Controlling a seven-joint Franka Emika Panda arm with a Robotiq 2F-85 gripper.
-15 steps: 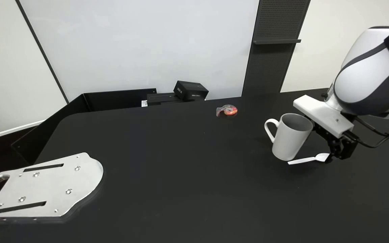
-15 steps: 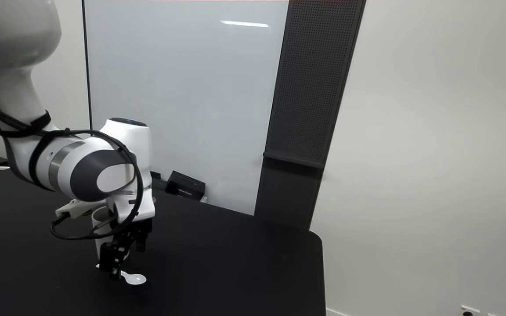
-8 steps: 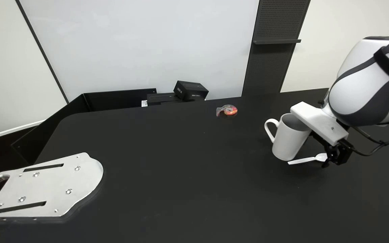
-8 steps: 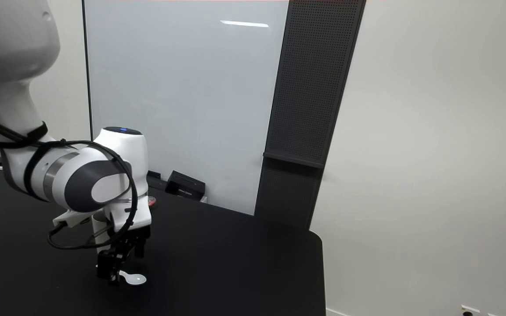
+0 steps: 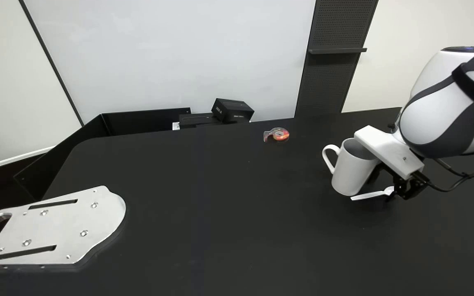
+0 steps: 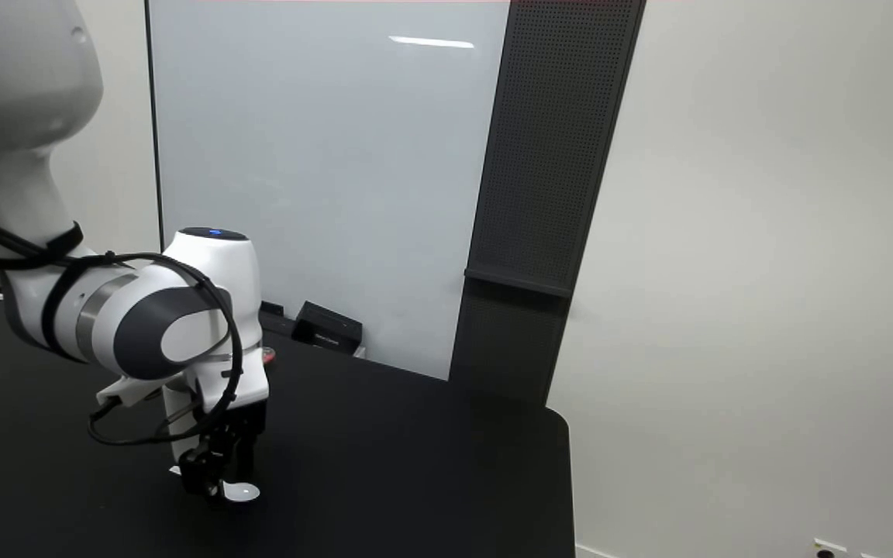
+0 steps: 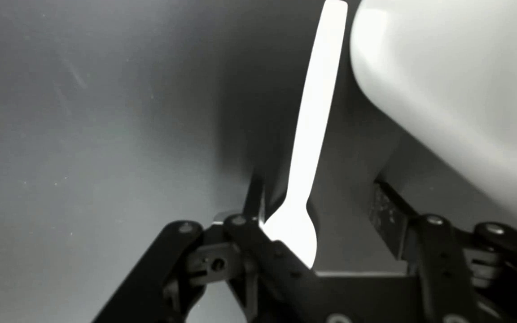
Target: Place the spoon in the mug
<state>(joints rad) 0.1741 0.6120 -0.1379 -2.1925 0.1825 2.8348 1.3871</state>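
The spoon (image 7: 311, 134) lies on the table (image 5: 220, 205) beside the mug (image 5: 351, 172).

In an exterior view, my black table (image 5: 220, 213) carries a slotted plate (image 5: 66, 226) at lower left, a tape dispenser (image 5: 276, 135) near centre, mug (image 5: 350, 172) and spoon (image 5: 367, 195) at right.

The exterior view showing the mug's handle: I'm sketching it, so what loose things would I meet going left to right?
Slotted metal plate, black box, tape dispenser, mug.
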